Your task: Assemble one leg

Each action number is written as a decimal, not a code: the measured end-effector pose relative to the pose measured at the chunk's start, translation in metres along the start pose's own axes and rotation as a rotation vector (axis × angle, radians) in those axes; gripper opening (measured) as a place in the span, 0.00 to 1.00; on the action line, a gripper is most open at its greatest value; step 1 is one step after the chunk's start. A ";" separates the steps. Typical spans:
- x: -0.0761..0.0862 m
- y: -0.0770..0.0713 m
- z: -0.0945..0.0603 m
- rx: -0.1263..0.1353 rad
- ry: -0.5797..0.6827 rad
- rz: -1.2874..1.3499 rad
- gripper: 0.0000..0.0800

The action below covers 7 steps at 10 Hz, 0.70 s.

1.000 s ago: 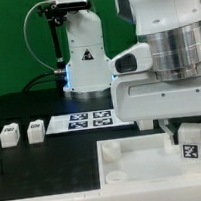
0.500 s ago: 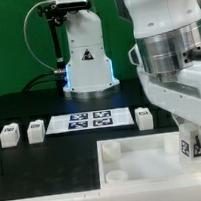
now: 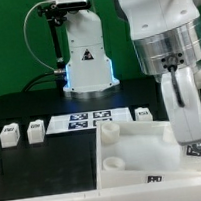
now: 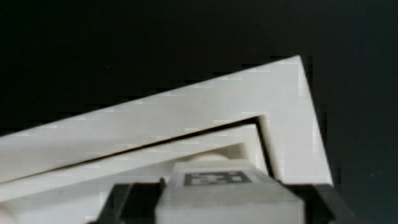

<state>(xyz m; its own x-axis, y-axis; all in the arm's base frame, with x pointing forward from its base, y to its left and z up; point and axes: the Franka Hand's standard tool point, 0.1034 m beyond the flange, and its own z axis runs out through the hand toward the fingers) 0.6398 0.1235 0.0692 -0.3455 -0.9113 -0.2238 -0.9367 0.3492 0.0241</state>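
Note:
My gripper (image 3: 191,139) is shut on a leg (image 3: 195,151), a small white post with a square marker tag. It holds the leg standing in the near right corner socket of the wide white square piece (image 3: 129,151), which has round sockets at its corners. In the wrist view the leg (image 4: 217,185) sits between my two dark fingers (image 4: 128,203), with my gripper (image 4: 217,208) above a corner of the white piece (image 4: 267,95). Three more legs stand on the black table: two at the exterior view's left (image 3: 9,135) (image 3: 34,131) and one near the arm (image 3: 143,115).
The marker board (image 3: 90,118) lies flat behind the white square piece. The robot base (image 3: 84,60) with a blue light stands at the back. The table around the parts is black.
My gripper has turned with the leg in the white piece's near right corner socket. The white piece now sits differently, with its left sockets higher in the picture.

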 end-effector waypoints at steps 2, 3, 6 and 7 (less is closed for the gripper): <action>0.001 0.000 0.000 0.001 0.004 -0.007 0.57; 0.001 0.000 0.000 0.001 0.004 -0.008 0.57; 0.001 0.000 0.000 0.001 0.004 -0.032 0.80; 0.000 0.000 -0.005 0.002 -0.002 -0.090 0.80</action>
<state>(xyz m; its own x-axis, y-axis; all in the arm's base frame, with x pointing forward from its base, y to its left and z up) 0.6392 0.1221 0.0741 -0.2595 -0.9387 -0.2269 -0.9639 0.2661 0.0016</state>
